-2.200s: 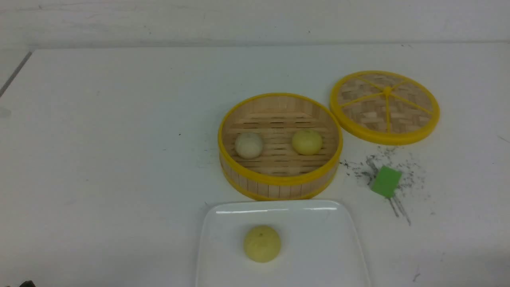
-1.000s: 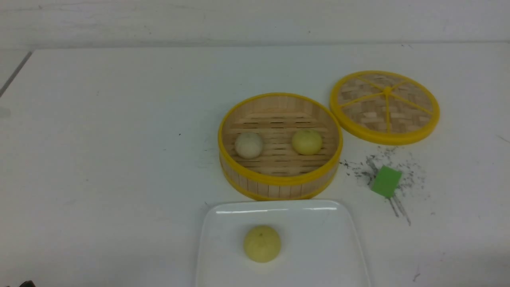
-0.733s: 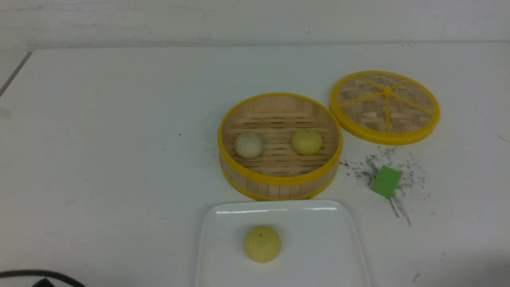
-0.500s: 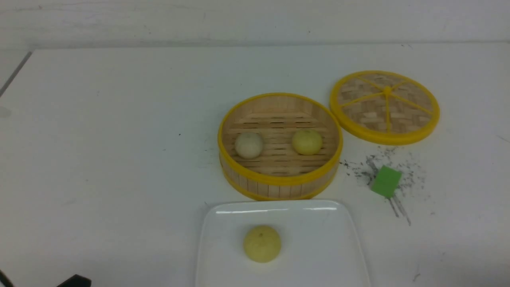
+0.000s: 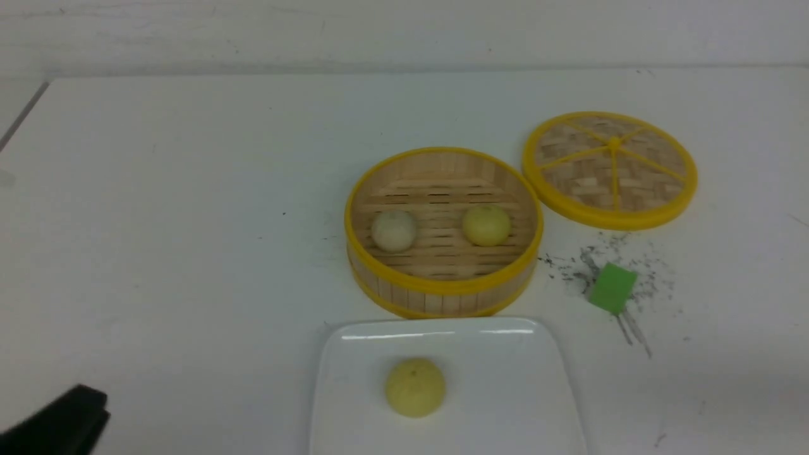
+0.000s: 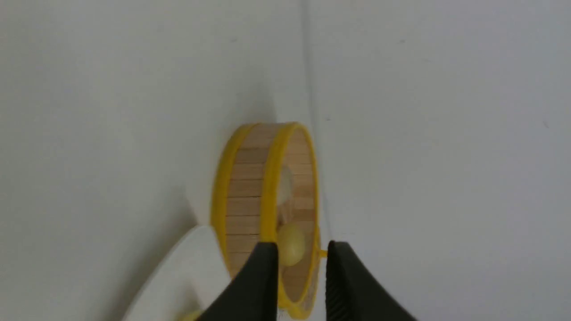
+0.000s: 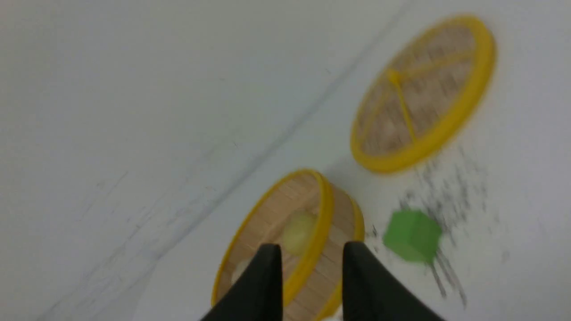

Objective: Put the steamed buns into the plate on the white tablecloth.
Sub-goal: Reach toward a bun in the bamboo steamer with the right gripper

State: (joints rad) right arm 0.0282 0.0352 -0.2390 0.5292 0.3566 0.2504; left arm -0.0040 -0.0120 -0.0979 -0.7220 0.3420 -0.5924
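You have one bun in and two to go. One pale yellow dome-shaped bun (image 5: 415,387) sits near the middle of the glossy white square plate (image 5: 512,379), which lies on the plain white tablecloth (image 5: 158,253) just in front of the round yellow-rimmed bamboo steamer (image 5: 442,297). The off-white bun (image 5: 394,229) and the second pale yellow bun (image 5: 486,225) lie side by side, not touching, on the steamer's slats. The step in hand looks like the approach for the next bun. Your left gripper (image 6: 302,245) and right gripper (image 7: 311,246) both face the steamer from well short of it, each with its black fingers a little apart and nothing between them. I cannot tell which arm is meant to go in. Whichever it is probably needs a wider opening than this, and must pass over the yellow rim and come down on one bun without nudging its neighbour or the wooden wall. In the front view the plate's near edge is cut off, the right arm does not show, and the left arm (image 5: 60,423) is only a dark blur at the near left corner. Both wrist views are smeared, and in the left one the steamer's wall hides part of each bun. The woven bamboo lid (image 5: 610,169) and the green cube (image 5: 612,288), which sits among dark speckles, lie off to the right, clear of the path.
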